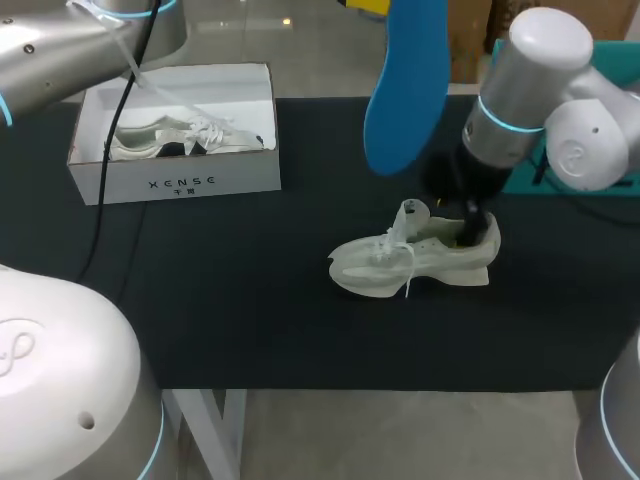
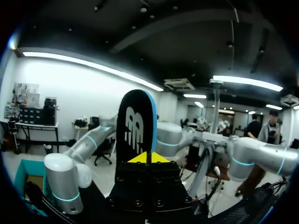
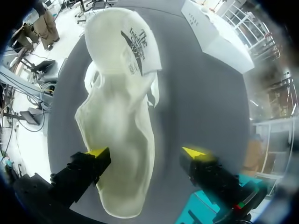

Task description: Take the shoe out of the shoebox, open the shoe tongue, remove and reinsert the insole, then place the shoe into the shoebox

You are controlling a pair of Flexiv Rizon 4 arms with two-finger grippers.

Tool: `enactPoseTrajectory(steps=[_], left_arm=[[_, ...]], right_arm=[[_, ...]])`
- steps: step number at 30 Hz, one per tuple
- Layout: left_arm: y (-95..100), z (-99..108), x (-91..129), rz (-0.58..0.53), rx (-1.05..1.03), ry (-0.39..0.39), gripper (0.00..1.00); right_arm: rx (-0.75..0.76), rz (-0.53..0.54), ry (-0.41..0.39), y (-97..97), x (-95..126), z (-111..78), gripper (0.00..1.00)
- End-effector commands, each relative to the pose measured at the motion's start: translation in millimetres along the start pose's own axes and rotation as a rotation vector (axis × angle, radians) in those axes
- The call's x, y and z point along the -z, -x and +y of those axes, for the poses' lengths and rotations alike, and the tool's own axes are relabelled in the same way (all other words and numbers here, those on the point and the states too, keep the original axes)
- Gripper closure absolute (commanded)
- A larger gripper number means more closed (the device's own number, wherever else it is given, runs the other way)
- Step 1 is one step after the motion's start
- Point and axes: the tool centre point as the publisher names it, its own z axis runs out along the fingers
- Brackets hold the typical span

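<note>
Left gripper (image 2: pixel 148 157) raised high, pointing sideways, fingers pinched together. Right gripper (image 3: pixel 147 152) low, pointing down, fingers spread wide.

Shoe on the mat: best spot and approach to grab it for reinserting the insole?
Likely the heel rim, from above: the shoe stands upright on its sole, opening up, so that rim is a thin wall, easy to pinch.

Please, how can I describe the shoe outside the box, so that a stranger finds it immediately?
Start from the black tabletop; toward its right side, directly below the right claw, a pale shoe stands on its sole. Unlike its twin inside the white shoebox at the far left, it sits on the bare tabletop with its tongue lifted.
</note>
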Motion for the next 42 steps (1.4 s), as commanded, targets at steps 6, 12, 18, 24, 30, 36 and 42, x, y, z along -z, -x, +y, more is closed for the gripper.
enactPoseTrajectory(steps=[6,12,18,24,30,36,42], left_arm=[[-0.4,1,0,-0.002,0.0,0.002,1.0],[-0.4,1,0,-0.002,0.0,0.002,1.0],[-0.4,1,0,-0.002,0.0,0.002,1.0],[-0.4,1,0,-0.002,0.0,0.002,1.0],[-0.4,1,0,-0.002,0.0,0.002,1.0],[-0.4,1,0,-0.002,0.0,0.002,1.0],[-0.4,1,0,-0.002,0.0,0.002,1.0]], right_arm=[[-0.009,0.028,-0.009,3.8,-21,2.6,0.12],[-0.014,0.037,-0.007,3.7,-24,3.7,1.0],[-0.02,0.041,-0.008,2.1,-26,3.7,1.0],[-0.043,0.036,-0.004,-4.3,-23,-0.5,1.0],[-0.067,-0.007,-0.004,-8.9,0,-11.3,1.0],[-0.093,-0.051,-0.008,-12.1,30,-26.2,1.0],[-0.11,-0.079,-0.018,-13.4,52,-42.0,1.0]])
